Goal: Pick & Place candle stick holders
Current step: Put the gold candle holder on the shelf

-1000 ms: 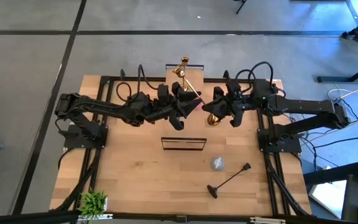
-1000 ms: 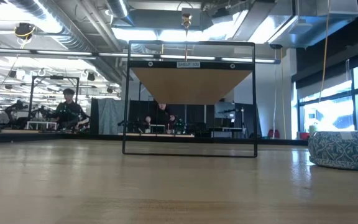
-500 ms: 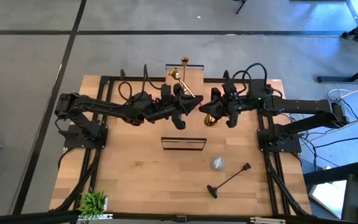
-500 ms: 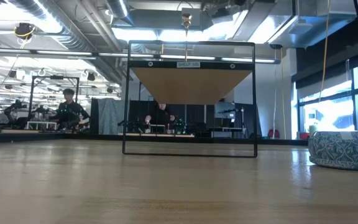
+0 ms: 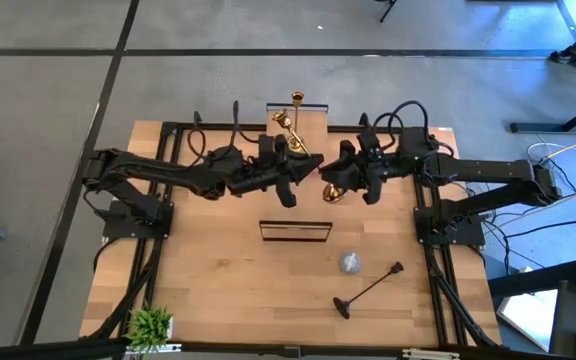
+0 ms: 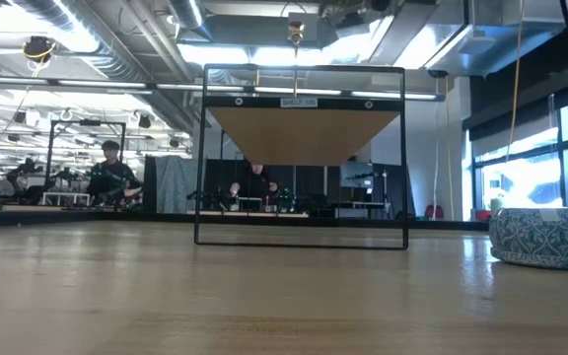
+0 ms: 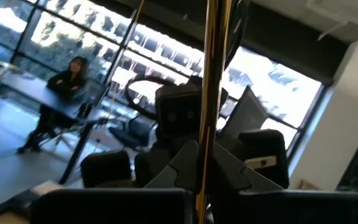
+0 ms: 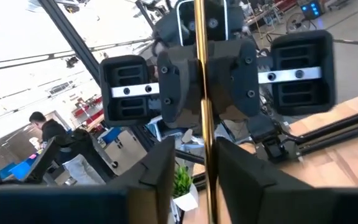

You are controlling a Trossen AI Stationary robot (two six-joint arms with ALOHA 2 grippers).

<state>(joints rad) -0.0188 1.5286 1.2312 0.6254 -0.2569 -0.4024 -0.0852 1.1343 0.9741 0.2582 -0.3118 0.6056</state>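
A gold candle stick holder (image 5: 306,148) hangs slanted above the table's far middle. Its cup end (image 5: 281,118) points far-left and its round base (image 5: 334,192) near-right. My left gripper (image 5: 301,166) and my right gripper (image 5: 326,180) face each other, the left shut on its thin stem and the right opening around it. A second gold holder (image 5: 296,97) stands upright at the far edge. A long black holder (image 5: 368,290) lies on the table at the near right. A bluish round cup (image 5: 349,263) sits beside it and also shows in the low view (image 6: 543,237). My left gripper pinches the gold stem (image 7: 205,149) between its two fingers, on the cup side of the stem's middle. The fingers come about level from the table's left and lie across the stem. The holder is tilted and clear of the table. My right gripper is opening with the same gold stem (image 8: 201,134) between its two fingers, close to the round base. The fingers come about level from the table's right and lie across the stem. The base (image 5: 334,192) hangs just below the fingers, off the table.
A black wire frame (image 5: 296,231) stands in the table's middle and carries a wooden shelf board (image 6: 304,133). A small green plant (image 5: 151,325) stands at the near left corner. People sit at desks in the room beyond the table.
Both grippers have gone a little toward the table's left edge with the gold holder between them. The holder's cup end and base have shifted left with them, and it stays slanted and off the table.
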